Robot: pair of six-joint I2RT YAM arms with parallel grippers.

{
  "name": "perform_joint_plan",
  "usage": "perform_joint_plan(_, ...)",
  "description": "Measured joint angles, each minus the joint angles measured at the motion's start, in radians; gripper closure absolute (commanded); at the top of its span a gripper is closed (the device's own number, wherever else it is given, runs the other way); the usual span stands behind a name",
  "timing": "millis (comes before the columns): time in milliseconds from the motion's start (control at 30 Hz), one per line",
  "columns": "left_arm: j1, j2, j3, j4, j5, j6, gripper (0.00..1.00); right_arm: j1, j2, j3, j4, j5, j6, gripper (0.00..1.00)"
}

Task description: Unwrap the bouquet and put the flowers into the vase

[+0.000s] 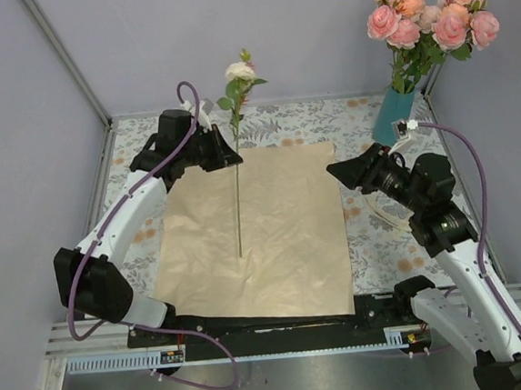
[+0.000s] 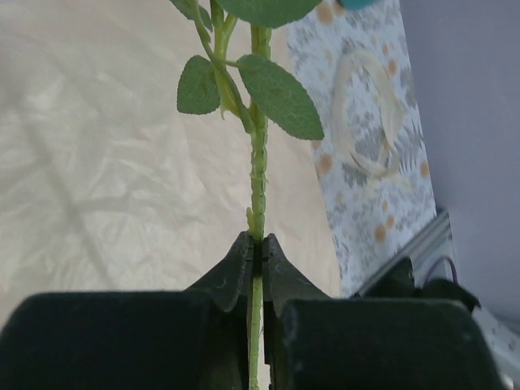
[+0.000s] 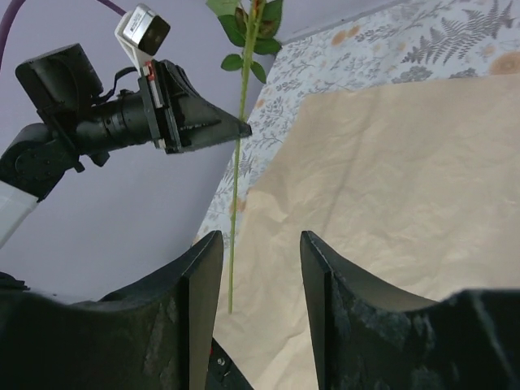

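Holding one flower (image 1: 238, 206) upright: the left gripper (image 1: 236, 156) is clamped on the thin green stem, and the left wrist view shows both jaws pressed together on it (image 2: 257, 244). Long axis near vertical, cream head at the top, cut end pointing down over the kraft paper (image 1: 283, 248). Cannot tell if the stem tip touches the sheet. Leaves sit just above the grip.

The right gripper (image 1: 331, 168) has its jaws apart with nothing between them (image 3: 260, 237). It points left toward the stem and is well apart from it.

The vase (image 1: 392, 115), a teal cylinder, stands upright at the back right corner of the table. It holds a bunch of roses (image 1: 428, 21), pink and peach, heads up. At least seven heads, but they overlap, so the exact count is unclear.

Counts: one held flower, one vase, one paper sheet lying flat and open on the floral tablecloth (image 1: 374, 235), and one pale loop (image 1: 383, 213) on the cloth right of the sheet.
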Motion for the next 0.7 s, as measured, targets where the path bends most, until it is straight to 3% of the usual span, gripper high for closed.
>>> perform_joint_plan(267,-0.115,-0.163,-0.149,-0.002,0.163,0.048,1.00,0.142,0.167,0.000,0.156,0.033,0.047,0.41)
perform_joint_plan(700,-0.172,-0.206,-0.196,-0.003,0.264,0.106,1.00,0.349,0.490,0.157,0.286,0.088,0.048,0.45)
